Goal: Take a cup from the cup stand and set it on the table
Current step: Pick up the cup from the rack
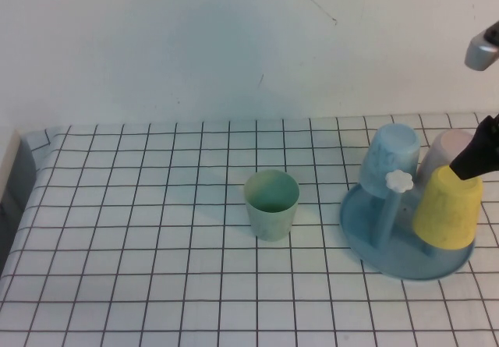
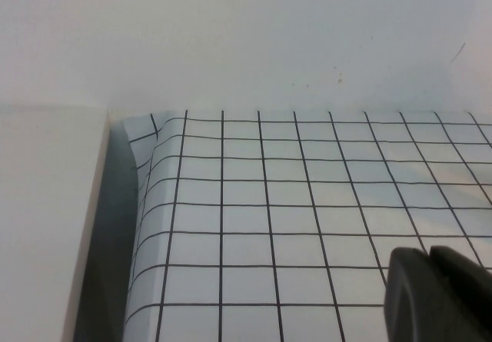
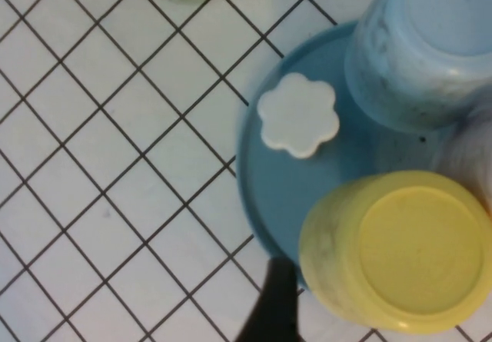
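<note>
The yellow cup [image 1: 446, 207] sits upside down on a peg of the blue cup stand [image 1: 390, 247] at the right of the table [image 1: 140, 230]. My right gripper [image 1: 470, 164] hangs just over the cup's upturned base. In the right wrist view the cup [image 3: 407, 250] fills the lower corner, and one dark finger [image 3: 278, 300] stands close beside its wall, over the stand's rim [image 3: 280, 184]. The other finger is out of view, so the jaws stand wide. My left gripper [image 2: 430, 256] is shut and empty, well above the table's far left corner.
A pale green tumbler [image 1: 270, 204] stands upright mid-table. On the stand, a light blue tumbler [image 1: 387, 160] and a pale lilac one [image 1: 448, 148] sit inverted beside a bare peg with a white flower knob [image 1: 399, 181]. A white wall runs behind.
</note>
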You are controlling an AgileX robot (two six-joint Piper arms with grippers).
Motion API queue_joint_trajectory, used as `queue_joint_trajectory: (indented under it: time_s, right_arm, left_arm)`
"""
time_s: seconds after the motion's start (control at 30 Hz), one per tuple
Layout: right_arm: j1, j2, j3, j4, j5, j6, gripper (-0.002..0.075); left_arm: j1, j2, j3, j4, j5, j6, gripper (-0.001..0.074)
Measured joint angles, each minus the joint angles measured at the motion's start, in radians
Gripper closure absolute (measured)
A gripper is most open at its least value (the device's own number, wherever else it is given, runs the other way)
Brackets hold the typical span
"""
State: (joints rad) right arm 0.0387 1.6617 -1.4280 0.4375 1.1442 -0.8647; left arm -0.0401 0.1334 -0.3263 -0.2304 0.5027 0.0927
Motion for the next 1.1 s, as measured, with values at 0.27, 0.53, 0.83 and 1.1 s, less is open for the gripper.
queue_joint_trajectory:
  time_s: [0.27, 0.53, 0.83, 1.1]
  right_arm:
    - [0.000, 0.066, -0.033, -0.047, 0.001, 0.057, 0.0076]
    - [0.001, 0.130, -0.033, -0.013, 0.012, 0.068, 0.0076]
    - [0.030, 0.188, -0.038, 0.001, 0.013, 0.044, 0.0076]
    - [0.032, 0.198, -0.038, -0.007, 0.007, 0.010, 0.0124]
  left_arm:
    - [0.000, 0.000, 0.000, 0.000, -0.005, 0.000, 0.0738]
    - [0.000, 0.000, 0.000, 0.000, -0.015, 0.000, 0.0738]
    - [0.000, 0.000, 0.000, 0.000, -0.021, 0.000, 0.0738]
    - [0.000, 0.000, 0.000, 0.000, -0.025, 0.000, 0.0738]
